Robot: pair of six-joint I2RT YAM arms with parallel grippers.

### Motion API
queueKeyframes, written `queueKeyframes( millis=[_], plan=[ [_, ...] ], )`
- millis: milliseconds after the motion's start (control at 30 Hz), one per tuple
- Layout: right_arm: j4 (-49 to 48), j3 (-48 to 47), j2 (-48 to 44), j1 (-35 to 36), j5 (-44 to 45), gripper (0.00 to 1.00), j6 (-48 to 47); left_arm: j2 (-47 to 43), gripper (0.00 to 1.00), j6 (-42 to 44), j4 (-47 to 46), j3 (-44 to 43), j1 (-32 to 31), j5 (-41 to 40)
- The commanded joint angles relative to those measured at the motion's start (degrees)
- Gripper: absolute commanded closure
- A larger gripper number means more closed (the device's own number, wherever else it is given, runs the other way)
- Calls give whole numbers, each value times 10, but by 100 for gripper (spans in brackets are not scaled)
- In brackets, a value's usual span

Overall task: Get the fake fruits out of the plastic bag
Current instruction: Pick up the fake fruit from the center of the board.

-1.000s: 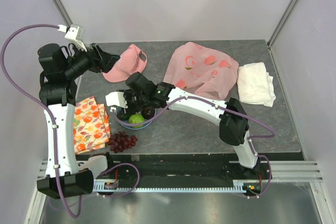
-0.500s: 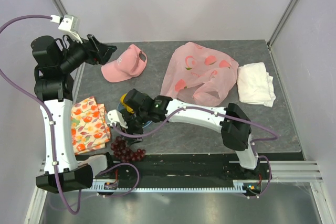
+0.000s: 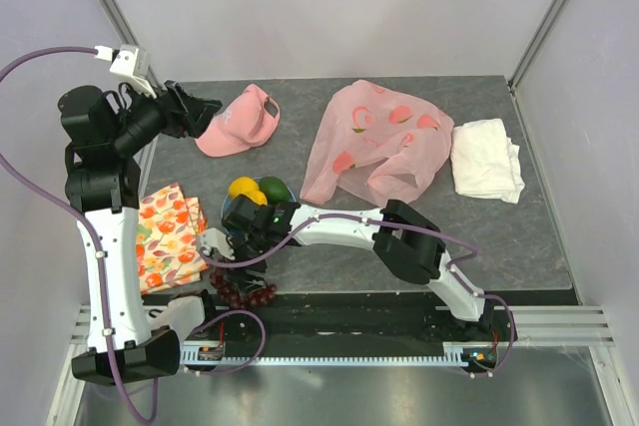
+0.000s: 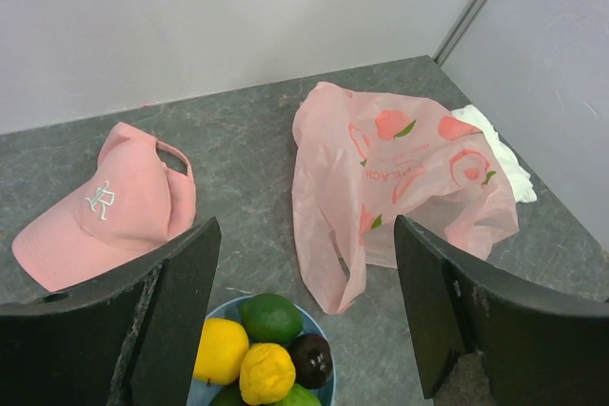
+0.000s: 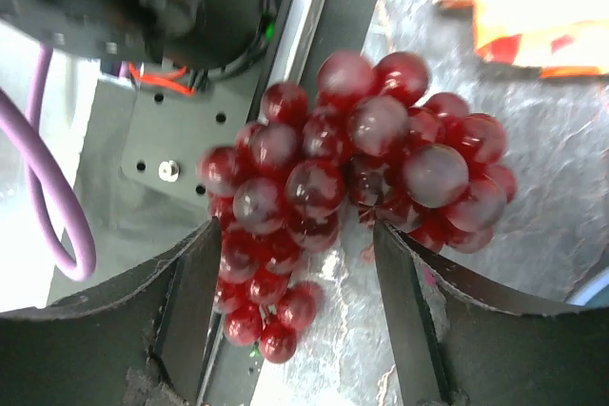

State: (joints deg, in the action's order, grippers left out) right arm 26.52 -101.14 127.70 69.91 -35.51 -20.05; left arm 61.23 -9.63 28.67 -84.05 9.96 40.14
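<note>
Dropped right jaws, spread wide, empty, over red grape bunch (image 5: 362,178) at 6 o'clock from plate (image 4: 225,308); left jaws open, empty, raised; bag (image 4: 400,187) writing unreadable.

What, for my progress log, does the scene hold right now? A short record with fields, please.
bag: translucent pink plastic bag, lying crumpled, contents cannot be told
plate: blue plate holding yellow, green and dark purple plastic fruits
grapes: red plastic grape bunch at the table's near edge, outside the plate
right gripper: open, above the grapes
left gripper: open, empty, raised
</note>
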Motion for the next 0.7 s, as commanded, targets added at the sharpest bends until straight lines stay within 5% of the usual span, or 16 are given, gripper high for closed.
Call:
queueKeyframes(
  millis=[0, 167, 267, 400, 433, 667],
  plan=[
    [-37, -47, 17, 7, -4, 27, 31, -16, 19, -25, -3, 13, 8, 9],
    [-38, -52, 33, 21, 45, 31, 54, -23, 19, -27, -4, 15, 11, 13],
    [-42, -50, 38, 22, 71, 46, 67, -23, 19, -31, -5, 19, 11, 16],
    [-35, -60, 40, 22, 69, 89, 65, -19, 20, -35, -10, 14, 11, 18],
    [-33, -65, 34, 21, 66, 93, 59, -17, 20, -35, -10, 11, 11, 19],
    [26, -106, -73, 8, -24, 100, 18, 1, 20, -33, -13, -36, 11, 14]
  ],
)
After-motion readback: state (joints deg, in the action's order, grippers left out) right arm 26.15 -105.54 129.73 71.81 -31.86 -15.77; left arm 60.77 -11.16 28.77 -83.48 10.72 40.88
